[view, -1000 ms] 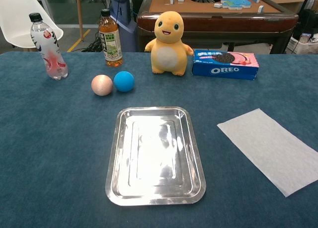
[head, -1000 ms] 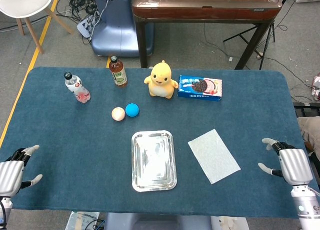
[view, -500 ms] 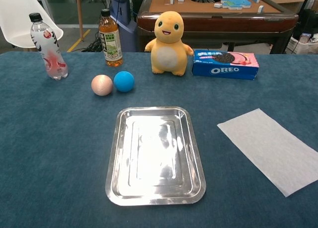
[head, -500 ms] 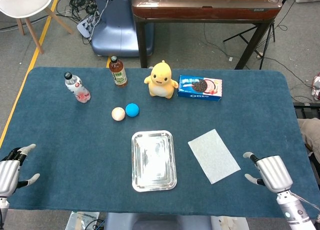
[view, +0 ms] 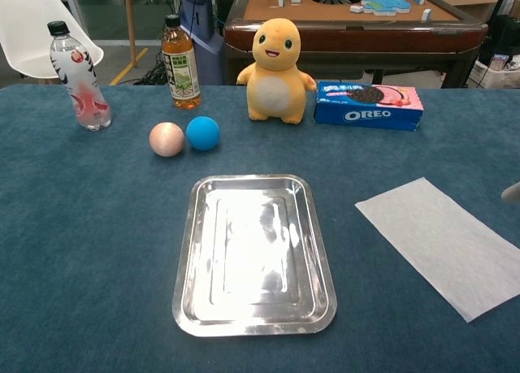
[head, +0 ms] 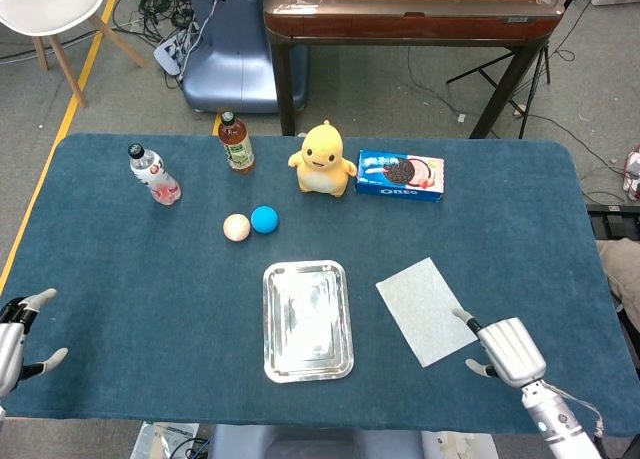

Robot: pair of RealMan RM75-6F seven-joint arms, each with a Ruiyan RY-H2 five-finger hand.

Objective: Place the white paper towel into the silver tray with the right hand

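1. Your right hand [head: 507, 348] is hovering with its fingers spread and holding nothing, just beside the near right corner of the paper towel [head: 427, 310]; in the chest view only a fingertip of it is showing at the right edge.
2. The paper towel is lying flat on the blue table [head: 120, 269], to the right of the tray [head: 307, 320] and apart from it, with a strip of bare cloth between them.
3. The tray is sitting near the front middle of the table with nothing inside it, its long side running away from you.
4. Your left hand [head: 14, 335] is hovering far to the left of the tray, at the table's front left edge, with its fingers apart and nothing in them.
5. Behind the tray, a pink ball [head: 236, 227] and a blue ball [head: 265, 219] are sitting side by side, touching.
6. Further behind the tray, a yellow plush toy [head: 323, 159] is standing upright, with a blue cookie box [head: 400, 175] just to its right.
7. Behind the tray and to its left, a tea bottle [head: 236, 144] is standing upright, and a clear water bottle [head: 154, 174] with a pink label is standing further left.
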